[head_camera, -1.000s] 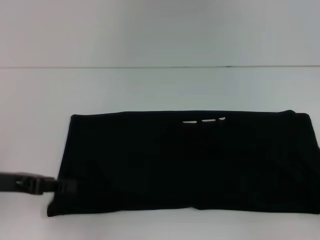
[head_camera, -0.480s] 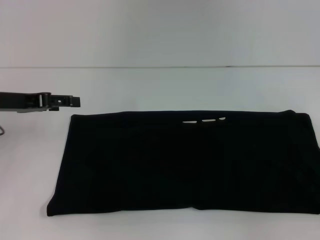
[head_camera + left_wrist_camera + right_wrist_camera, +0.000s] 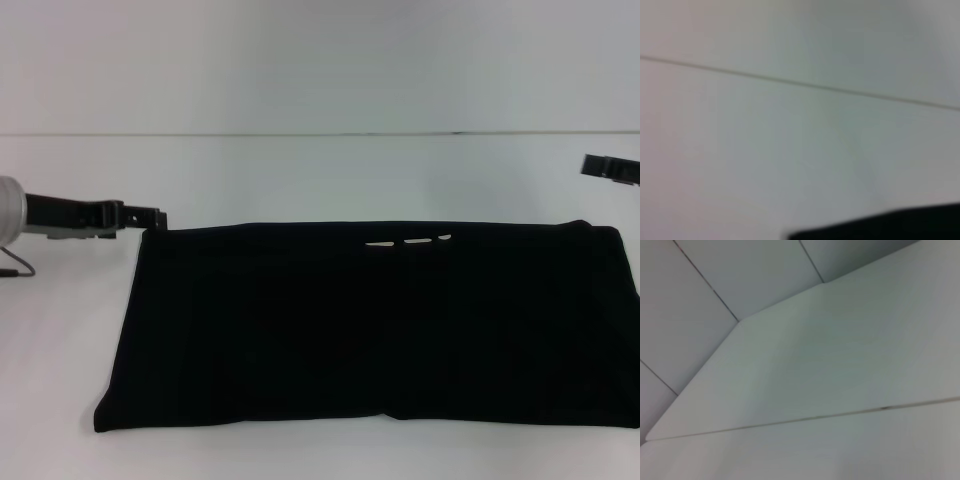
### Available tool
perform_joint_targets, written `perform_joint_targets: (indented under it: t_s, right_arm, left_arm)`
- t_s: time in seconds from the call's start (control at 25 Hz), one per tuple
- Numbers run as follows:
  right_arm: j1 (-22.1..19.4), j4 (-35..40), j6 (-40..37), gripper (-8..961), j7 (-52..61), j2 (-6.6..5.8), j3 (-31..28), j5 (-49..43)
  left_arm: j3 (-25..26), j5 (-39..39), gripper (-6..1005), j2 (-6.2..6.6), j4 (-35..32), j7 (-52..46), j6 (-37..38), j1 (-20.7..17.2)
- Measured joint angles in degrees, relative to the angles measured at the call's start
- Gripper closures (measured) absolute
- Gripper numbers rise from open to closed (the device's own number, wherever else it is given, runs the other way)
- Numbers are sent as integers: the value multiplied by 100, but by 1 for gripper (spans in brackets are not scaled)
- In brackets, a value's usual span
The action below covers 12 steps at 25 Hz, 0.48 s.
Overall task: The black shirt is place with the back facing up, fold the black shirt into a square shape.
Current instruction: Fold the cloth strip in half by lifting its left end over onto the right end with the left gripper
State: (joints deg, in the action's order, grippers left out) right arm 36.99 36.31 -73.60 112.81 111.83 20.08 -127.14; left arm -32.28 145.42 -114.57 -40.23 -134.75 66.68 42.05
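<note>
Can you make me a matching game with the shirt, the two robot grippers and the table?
Things:
1. black shirt
2. left gripper
3. right gripper
4. table

Places or colours:
A. white
B. at the shirt's far left corner
C. lying flat as a wide band
D. above the shirt's far right corner, near the picture's edge

Pairs: 1-C, 2-B, 3-D, 4-A

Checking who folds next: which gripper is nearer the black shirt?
Left. The left gripper is at the black shirt's far-left corner; the right gripper hovers beyond its far-right corner.

Folded black shirt (image 3: pixel 370 325) on white table (image 3: pixel 300 175), left gripper (image 3: pixel 150 217) at its far-left corner
</note>
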Motion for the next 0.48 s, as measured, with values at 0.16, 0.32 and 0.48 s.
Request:
perform_joint_targets:
  t_s: [0.16,0.32,0.48]
  right_arm:
    - [85,-2,252,172,-26,60,120,11]
    - [108,-76,458,170,-64,85,152,22]
    - [118,-195,586,172,-113,90,181,27]
  left_arm:
    - [-177,4,108,-30,14,-3,205,-8]
    - [-379,4,108,-66,21,-4,303,-24]
    - [-476,4,108,-107,29,-7,261,-35]
